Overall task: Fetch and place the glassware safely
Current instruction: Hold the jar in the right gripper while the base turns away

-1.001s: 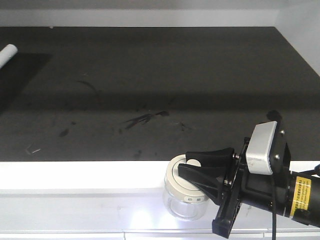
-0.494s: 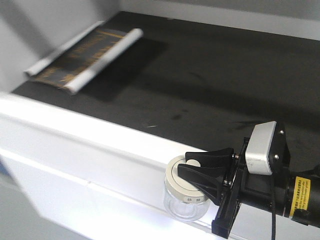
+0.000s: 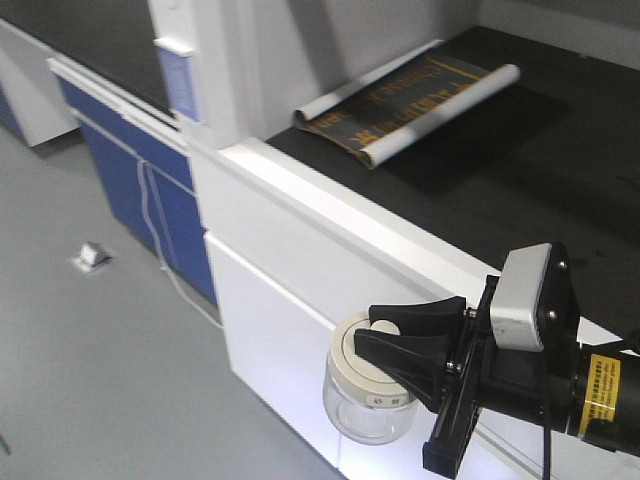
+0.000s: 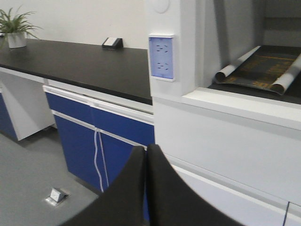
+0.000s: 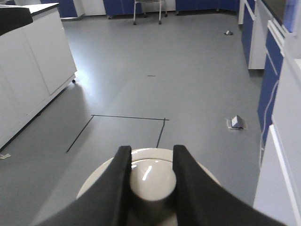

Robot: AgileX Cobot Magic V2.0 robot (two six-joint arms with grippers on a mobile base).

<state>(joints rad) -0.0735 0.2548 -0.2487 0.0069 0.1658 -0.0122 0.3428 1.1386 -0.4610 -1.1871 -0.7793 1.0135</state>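
The glassware is a small clear glass jar with a cream-white lid that has a central knob. My right gripper is shut on the lid's knob and holds the jar in the air beside the white counter front. In the right wrist view the two black fingers clamp the knob of the jar, with grey floor far below. My left gripper is shut and empty, its black fingers pressed together, facing blue cabinets.
A white fume-hood counter with a black top carries a rolled dark poster. Blue cabinets stand under a black bench with a potted plant. A small floor box lies on the grey floor.
The whole view has swung away from the black countertop toward the room; the floor and blue cabinets have come into view. The right gripper keeps the same hold on the jar.
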